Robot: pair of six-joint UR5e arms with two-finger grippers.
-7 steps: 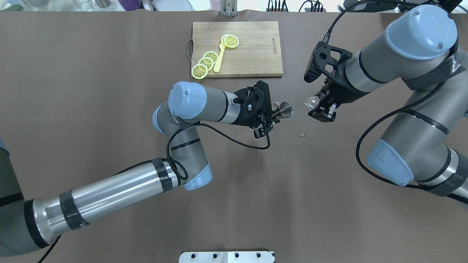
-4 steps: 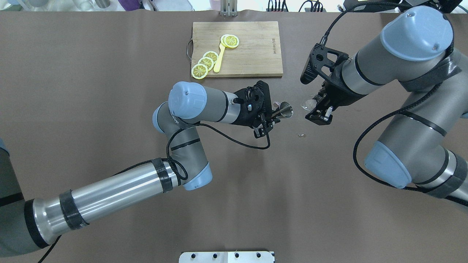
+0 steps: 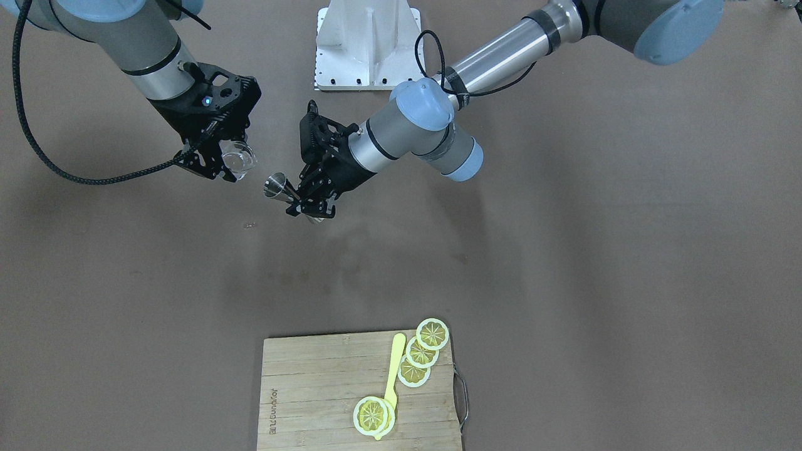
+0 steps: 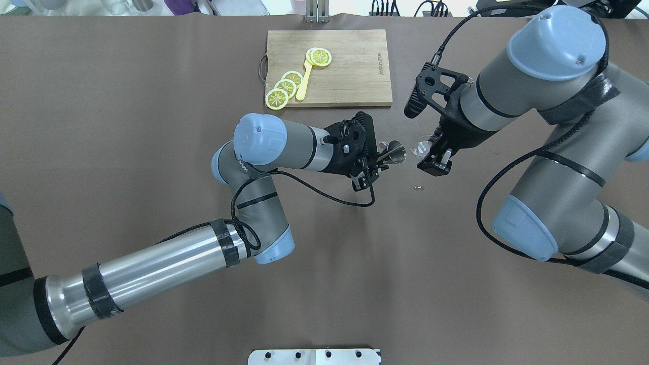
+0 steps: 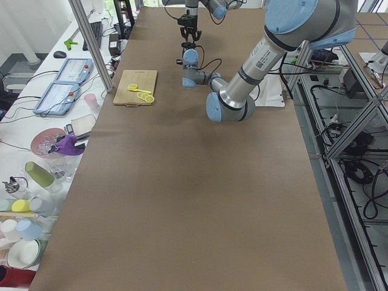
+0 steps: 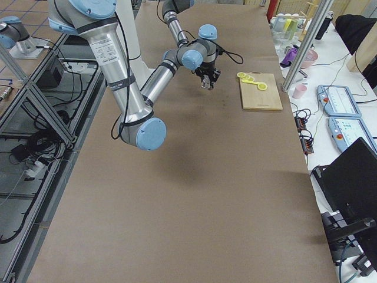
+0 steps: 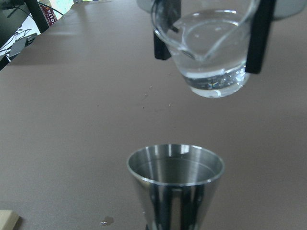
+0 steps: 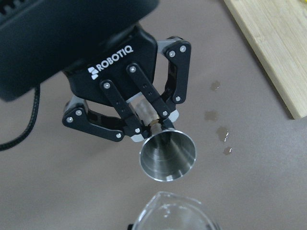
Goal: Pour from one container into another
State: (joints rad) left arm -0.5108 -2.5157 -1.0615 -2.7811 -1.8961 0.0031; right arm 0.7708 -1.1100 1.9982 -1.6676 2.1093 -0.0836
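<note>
My left gripper [image 4: 380,158] is shut on the narrow waist of the steel jigger [image 4: 396,152], above the table's middle. The jigger's open cone [image 8: 168,155] points toward the right arm. My right gripper [image 4: 430,152] is shut on the small clear glass [image 4: 422,147], just right of the jigger's mouth with a small gap between. In the left wrist view the glass [image 7: 211,48] hangs above and beyond the jigger's rim [image 7: 175,165], with clear liquid in its base. The front-facing view shows the glass [image 3: 237,156] left of the jigger [image 3: 276,186].
A wooden cutting board [image 4: 350,76] with lemon slices [image 4: 284,86] and a yellow spoon [image 4: 305,76] lies at the far side. Small wet drops [image 4: 418,188] sit on the brown table below the glass. A white mounting plate [image 4: 314,356] is at the near edge.
The right arm has carried the glass leftward, closing most of the gap to the jigger's mouth. The left arm and the jigger have stayed put.
</note>
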